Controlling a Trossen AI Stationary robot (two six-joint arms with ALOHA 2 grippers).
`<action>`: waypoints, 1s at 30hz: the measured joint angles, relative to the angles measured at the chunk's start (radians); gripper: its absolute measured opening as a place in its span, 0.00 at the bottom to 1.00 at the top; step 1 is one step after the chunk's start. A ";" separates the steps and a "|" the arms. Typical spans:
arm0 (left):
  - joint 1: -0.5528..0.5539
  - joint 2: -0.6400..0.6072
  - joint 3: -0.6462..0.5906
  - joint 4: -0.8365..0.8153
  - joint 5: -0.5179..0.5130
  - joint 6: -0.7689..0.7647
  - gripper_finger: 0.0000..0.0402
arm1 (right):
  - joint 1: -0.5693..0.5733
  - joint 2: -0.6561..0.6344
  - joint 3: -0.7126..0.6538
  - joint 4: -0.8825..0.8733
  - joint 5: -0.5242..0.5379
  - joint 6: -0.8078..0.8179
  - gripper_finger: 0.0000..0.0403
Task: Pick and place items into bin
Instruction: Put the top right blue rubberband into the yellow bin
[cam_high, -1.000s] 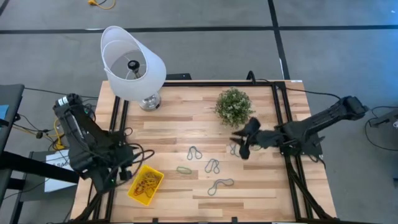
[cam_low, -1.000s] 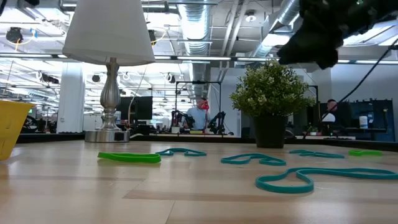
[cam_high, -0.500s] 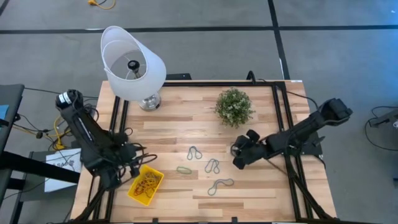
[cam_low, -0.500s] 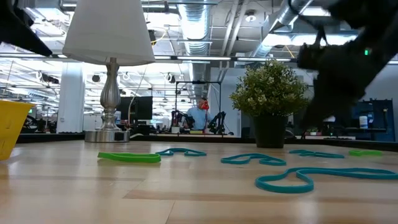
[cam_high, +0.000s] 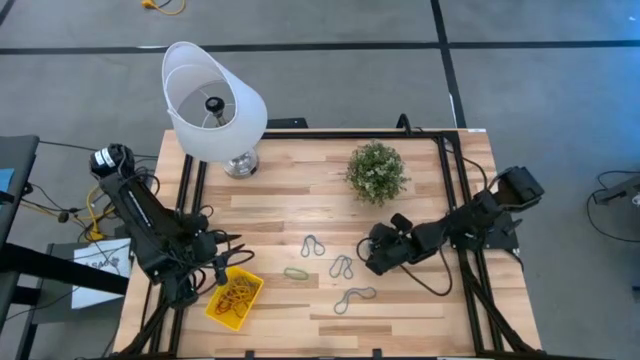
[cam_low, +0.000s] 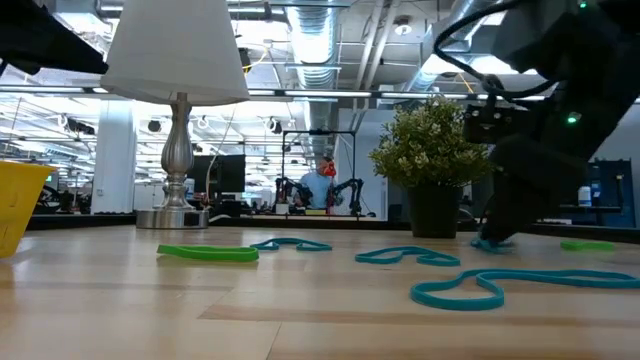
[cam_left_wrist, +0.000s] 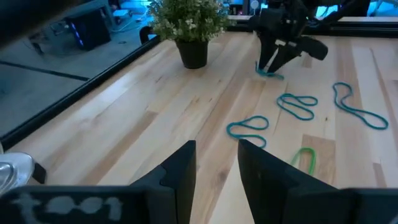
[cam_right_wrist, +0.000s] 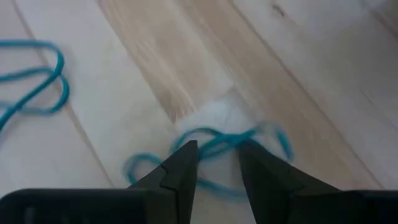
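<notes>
Several thin teal loops lie flat on the wooden table: one (cam_high: 313, 245), one (cam_high: 342, 267), one (cam_high: 355, 298), plus a green one (cam_high: 296, 272). My right gripper (cam_high: 372, 262) is down at the table, open, its fingers on either side of another teal loop (cam_right_wrist: 214, 142). The yellow bin (cam_high: 235, 298) stands at the near left with several yellow and reddish loops inside. My left gripper (cam_high: 226, 262) hovers open just beyond the bin's far edge, with nothing between its fingers (cam_left_wrist: 217, 163). My right gripper comes down at a slant from the table's right, its open fingers (cam_right_wrist: 184, 167) astride the middle of the teal loop, which lies bunched up on the wood. Whether the fingertips touch the loop or the table, I cannot tell.
A white-shaded lamp (cam_high: 213, 105) stands at the far left and a small potted plant (cam_high: 376, 172) at the far middle, close behind my right arm. Black frame rails (cam_high: 452, 190) run along the table's left and right sides. Bare wood lies between the loops and the near edge.
My right gripper has come down from beside the plant toward the table's near side, tipping downward, until its fingers stand over a teal loop. My left arm has sunk and rolled its wrist next to the bin. That loop has bunched up; the other loops have not moved.
</notes>
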 joint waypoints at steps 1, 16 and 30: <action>0.000 0.000 0.000 0.002 0.000 0.000 0.27 | -0.005 0.014 0.007 0.008 0.009 0.006 0.29; 0.000 0.000 0.000 0.049 0.034 0.032 0.27 | -0.039 0.138 0.095 0.018 0.112 0.051 0.24; 0.000 0.000 0.000 0.048 0.033 0.042 0.27 | -0.033 0.083 0.092 0.414 0.126 -0.177 0.01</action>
